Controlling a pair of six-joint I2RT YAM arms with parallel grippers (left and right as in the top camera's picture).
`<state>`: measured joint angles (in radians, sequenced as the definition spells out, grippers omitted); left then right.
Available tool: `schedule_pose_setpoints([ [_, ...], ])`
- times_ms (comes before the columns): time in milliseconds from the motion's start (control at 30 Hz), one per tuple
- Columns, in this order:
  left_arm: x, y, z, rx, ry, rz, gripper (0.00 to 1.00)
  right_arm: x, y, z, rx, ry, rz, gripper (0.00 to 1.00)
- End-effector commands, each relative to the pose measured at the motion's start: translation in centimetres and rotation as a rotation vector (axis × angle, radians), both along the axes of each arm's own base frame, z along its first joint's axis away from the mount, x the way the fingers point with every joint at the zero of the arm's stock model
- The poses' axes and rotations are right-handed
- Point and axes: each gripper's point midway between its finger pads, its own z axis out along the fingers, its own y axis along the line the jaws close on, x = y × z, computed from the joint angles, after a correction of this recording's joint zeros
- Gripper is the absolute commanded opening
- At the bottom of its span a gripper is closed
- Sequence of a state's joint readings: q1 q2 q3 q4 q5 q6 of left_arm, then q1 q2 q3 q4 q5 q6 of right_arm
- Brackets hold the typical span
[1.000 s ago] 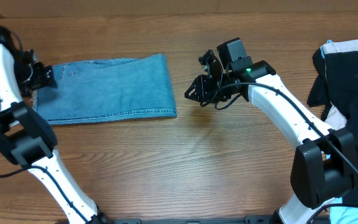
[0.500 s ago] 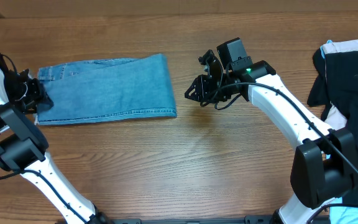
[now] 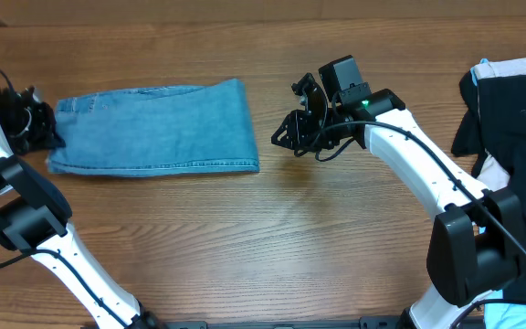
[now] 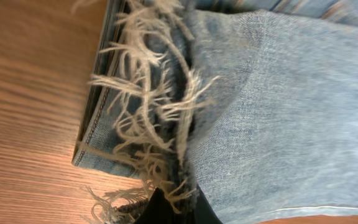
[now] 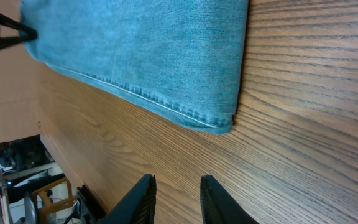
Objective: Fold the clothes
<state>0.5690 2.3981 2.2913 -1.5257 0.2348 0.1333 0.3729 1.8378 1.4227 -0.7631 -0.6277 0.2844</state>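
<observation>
**Folded jeans lie lengthwise across the left half of the table, with the left gripper at the hem end**

At the far left, the left gripper [image 3: 36, 128] is a little above the table, against the left short end of the pair of light-blue washed denim jeans [image 3: 153, 132]. Its fingers are closed together on the frayed hems [image 4: 148, 118]. In the left wrist view, two dark fingertips show at the bottom edge, with the pale loose threads hanging around them and the layered cloth just above them.

The jeans are folded into one long, flat rectangle on the brown wooden table [image 3: 245, 247], in its left half and toward the far side. The long axis runs from left to right in the overhead view, almost parallel to the table edge. The frayed hem end points to the left, and the smooth folded end points to the right, toward the middle of the table. The right end is a little wider than the left one. A stitched seam runs along the near long edge [image 5: 160, 99].

To the right of the folded end, near it but apart, the right gripper [image 3: 290, 132] hangs over bare wood. Its two fingers [image 5: 145, 199] stand a little apart, with only the table visible in the gap, and they hold nothing.

At the far right edge lies a pile of black and white cloth [image 3: 510, 100], well apart from the jeans.
</observation>
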Motion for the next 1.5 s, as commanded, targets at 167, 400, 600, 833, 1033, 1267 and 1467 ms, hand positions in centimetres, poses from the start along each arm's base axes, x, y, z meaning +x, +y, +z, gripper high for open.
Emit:
schedule_pose_setpoints([
  [167, 3.8, 1.1, 2.8, 0.055, -0.173, -0.016, 0.04, 0.1, -0.1, -0.3, -0.001, 0.007, -0.004, 0.28],
  [400, 3.5, 2.9, 2.4, 0.167, -0.134, -0.004, 0.6, 0.1, -0.1, -0.3, -0.001, 0.007, -0.004, 0.28],
  [600, 4.4, -0.4, 4.0, 0.017, -0.216, -0.047, 0.4, 0.8, 0.2, 0.1, 0.015, -0.028, -0.009, 0.28],
  [833, 6.5, -8.7, 1.7, -0.076, -0.19, -0.231, 0.04, 4.1, 5.4, 0.1, 0.137, -0.129, -0.042, 0.18],
  [1033, 6.9, -13.3, -3.0, -0.097, -0.141, -0.307, 0.04, 3.2, 9.0, -4.8, 0.152, -0.079, 0.028, 0.13],
  [1267, 4.9, -11.4, -7.0, 0.004, -0.029, -0.263, 0.09, 3.5, 8.6, -9.6, 0.077, -0.02, -0.014, 0.15],
  [1467, 4.4, -9.4, -7.0, 0.015, -0.016, -0.197, 0.23, 2.4, 8.0, -14.0, 0.023, 0.073, -0.019, 0.15],
])
